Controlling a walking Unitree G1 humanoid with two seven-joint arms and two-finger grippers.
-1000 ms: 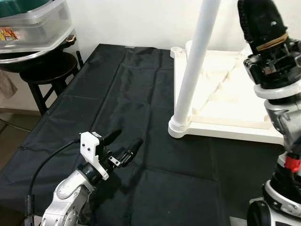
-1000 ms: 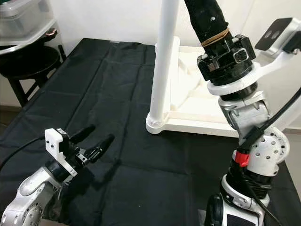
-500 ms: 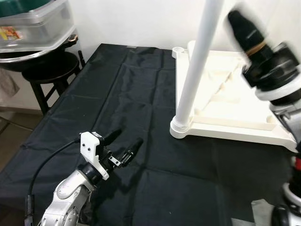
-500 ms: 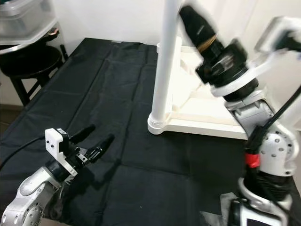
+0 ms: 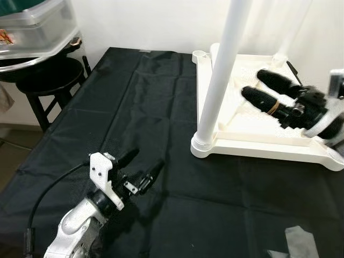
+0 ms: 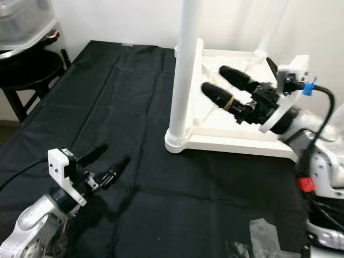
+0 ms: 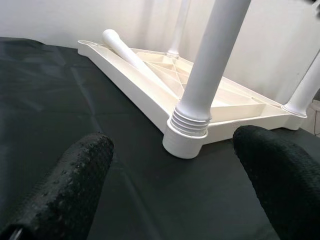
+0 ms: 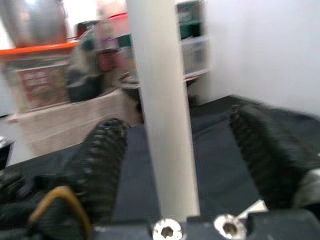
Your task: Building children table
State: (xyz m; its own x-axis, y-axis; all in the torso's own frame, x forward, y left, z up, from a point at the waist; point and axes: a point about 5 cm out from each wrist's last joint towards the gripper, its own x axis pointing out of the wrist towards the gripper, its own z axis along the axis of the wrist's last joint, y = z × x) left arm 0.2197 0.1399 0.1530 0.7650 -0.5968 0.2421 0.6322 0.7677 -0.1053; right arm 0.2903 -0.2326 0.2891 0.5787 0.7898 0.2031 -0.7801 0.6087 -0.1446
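A white children's table top (image 5: 269,142) lies upside down on the black cloth (image 5: 134,97). One white leg (image 5: 223,70) stands upright in its near left corner socket. A second leg (image 7: 127,50) lies loose inside the top. My right gripper (image 5: 252,82) hovers well above the table top, open, its fingers pointing at the upright leg (image 8: 160,100) and stopping just short of it. My left gripper (image 5: 147,157) is open and holds nothing, low over the cloth at the front left, with the leg's base (image 7: 187,132) ahead of it.
A dark stool (image 5: 43,75) carrying clear plastic bins (image 5: 32,32) stands beside the table's left edge. Grey tape scraps (image 5: 295,236) lie on the cloth at the front right. A white wall runs close behind the table top.
My right arm has swung down from high beside the leg to well above the table top, fingers now pointing at the leg. The left gripper has stayed put.
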